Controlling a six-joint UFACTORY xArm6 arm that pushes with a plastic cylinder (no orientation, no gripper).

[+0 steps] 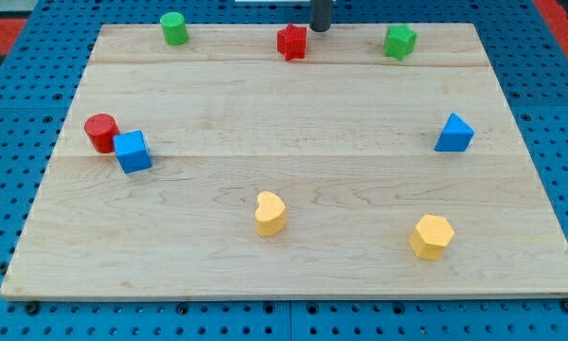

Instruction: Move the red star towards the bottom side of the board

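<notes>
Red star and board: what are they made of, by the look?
Red star: looks like painted wood or moulded plastic, I can't tell which; uniform opaque red, matte, no visible grain. Board: pale wood, likely joined planks; lengthwise grain and seam lines show, satin finish. My tip sits just to the star's upper right.

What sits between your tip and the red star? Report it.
Nothing: in the camera view, my tip stands just up and right of the red star, with only a sliver of bare board between.
</notes>
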